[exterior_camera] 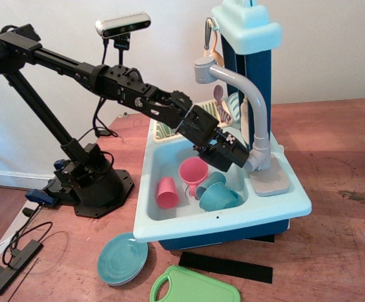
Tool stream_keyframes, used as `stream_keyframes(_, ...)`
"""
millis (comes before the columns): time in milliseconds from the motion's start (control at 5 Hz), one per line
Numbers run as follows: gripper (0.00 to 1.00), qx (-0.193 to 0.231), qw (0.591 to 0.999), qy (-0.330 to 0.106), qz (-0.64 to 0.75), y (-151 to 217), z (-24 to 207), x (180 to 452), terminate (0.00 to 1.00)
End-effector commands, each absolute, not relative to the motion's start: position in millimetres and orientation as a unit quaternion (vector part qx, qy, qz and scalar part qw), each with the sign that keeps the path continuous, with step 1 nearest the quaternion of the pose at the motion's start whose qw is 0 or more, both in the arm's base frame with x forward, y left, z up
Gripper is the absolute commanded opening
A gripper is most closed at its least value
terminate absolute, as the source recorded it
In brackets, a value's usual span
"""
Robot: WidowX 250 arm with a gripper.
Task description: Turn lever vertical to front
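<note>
Black arm reaching from the base at roughly eight o'clock of the frame, upright link climbing toward ten o'clock to the shoulder joint at upper left. From there, stretched long toward four o'clock, sloping down through the elbow and forearm. Wrist angled downward in the same line, nearly straight with the forearm. Gripper at the low end, near the frame's centre, pointing toward four o'clock. Fingers dark and bunched against the wrist housing; too small and blurred to call the jaws apart or closed.
</note>
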State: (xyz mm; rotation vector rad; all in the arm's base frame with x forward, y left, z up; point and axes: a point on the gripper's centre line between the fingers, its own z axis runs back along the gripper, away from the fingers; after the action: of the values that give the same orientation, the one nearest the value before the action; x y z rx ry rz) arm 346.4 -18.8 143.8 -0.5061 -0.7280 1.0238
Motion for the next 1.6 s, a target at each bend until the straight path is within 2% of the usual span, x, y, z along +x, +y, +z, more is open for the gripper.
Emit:
stream_keyframes(0, 1.0, -0.234, 0.754, -0.358, 0.498, -24, 138, 342, 0.0)
stream_keyframes(200, 1.0, -0.234, 0.742, -0.37, 0.507, -27, 140, 343, 0.0)
stream_keyframes(400, 1.0, -0.244, 0.716, -0.381, 0.532, -32, 131, 335, 0.0)
stream_keyframes(600, 1.0, -0.228, 0.674, -0.408, 0.572, -27, 139, 305, 0.0)
stream_keyframes(800, 1.0, -0.203, 0.611, -0.456, 0.614, -14, 154, 271, 0.0)
stream_keyframes(1000, 1.0, -0.189, 0.612, -0.457, 0.617, -8, 168, 254, 0.0)
stream_keyframes(1200, 1.0, -0.2, 0.649, -0.442, 0.585, -9, 177, 268, 0.0)
stream_keyframes(1400, 1.0, -0.21, 0.743, -0.377, 0.511, -7, 197, 312, 0.0)
